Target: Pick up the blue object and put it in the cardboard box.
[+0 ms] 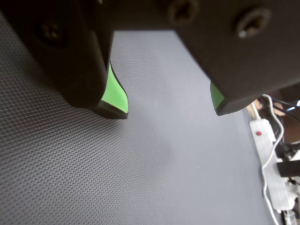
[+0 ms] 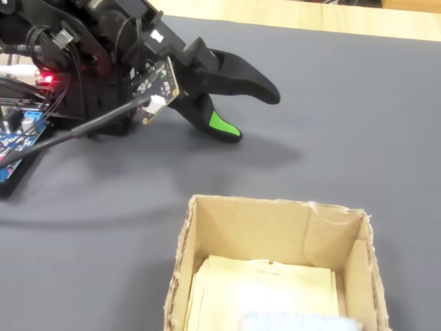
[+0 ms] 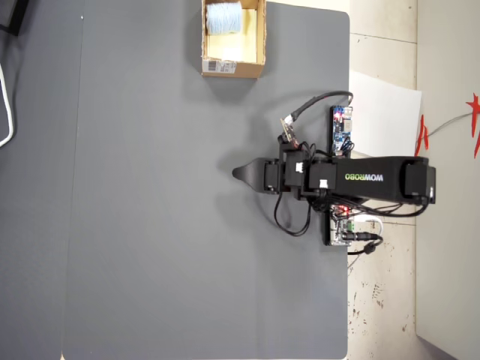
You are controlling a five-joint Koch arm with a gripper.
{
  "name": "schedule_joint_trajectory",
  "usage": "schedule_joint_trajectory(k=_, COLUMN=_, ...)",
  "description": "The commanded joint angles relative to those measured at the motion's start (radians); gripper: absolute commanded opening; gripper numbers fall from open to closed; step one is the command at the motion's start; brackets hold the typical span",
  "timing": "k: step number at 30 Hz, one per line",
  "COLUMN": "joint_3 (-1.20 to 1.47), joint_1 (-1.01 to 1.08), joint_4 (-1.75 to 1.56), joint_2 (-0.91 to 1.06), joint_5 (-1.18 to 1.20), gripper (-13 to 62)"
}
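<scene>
- Blue object [image 3: 223, 18] is already inside the cardboard box [image 3: 259, 37]. Overhead view shows it sitting at the far end of the box, against the pale yellowish floor. Fixed view only catches a sliver of it at the bottom edge of the frame [image 2: 300, 323], inside the box walls [image 2: 272, 231].
- Gripper [image 2: 251, 114] is nowhere near the box, well apart from it, down low over the dark gray mat [image 3: 150, 225], close to the arm's own base.
- Jaws are apart w/ nothing between them. Wrist view shows both tips w/ their green pads [image 1: 115, 91] and just bare mat in the gap [image 1: 171, 112]. Fixed view agrees: upper finger sticks out, lower one w/ the green pad angles down, clear space between.
- So imo the pick + drop is basically done. Object in box, gripper empty, arm tucked back.
- What's left: prob nothing for the task itself. Maybe the arm settling into a rest pose, can't tell from a single moment if it's moving or parked.
- Only caveat: can't see whether the block lies flat or leans on the box wall, too small in overhead and cut off in the fixed view.
- Power strip + cables [image 1: 269, 154] at the mat edge in wrist view, not in the way.
</scene>
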Motion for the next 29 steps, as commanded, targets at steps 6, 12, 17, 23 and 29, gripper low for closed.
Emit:
schedule_joint_trajectory(k=6, joint_3=0.04, joint_1=0.005, joint_4=0.044, joint_2=0.092, joint_5=0.026, gripper=34.8)
schedule_joint_trajectory(k=12, joint_3=0.04, joint_1=0.012, joint_4=0.037, joint_2=0.091, joint_5=0.026, gripper=34.8)
schedule_joint_trajectory(k=17, joint_3=0.04, joint_1=0.012, joint_4=0.037, joint_2=0.091, joint_5=0.026, gripper=34.8)
schedule_joint_trajectory(k=23, joint_3=0.04, joint_1=0.012, joint_4=0.037, joint_2=0.091, joint_5=0.026, gripper=34.8)
schedule_joint_trajectory(k=29, joint_3=0.04, joint_1=0.012, joint_4=0.037, joint_2=0.091, joint_5=0.026, gripper=34.8)
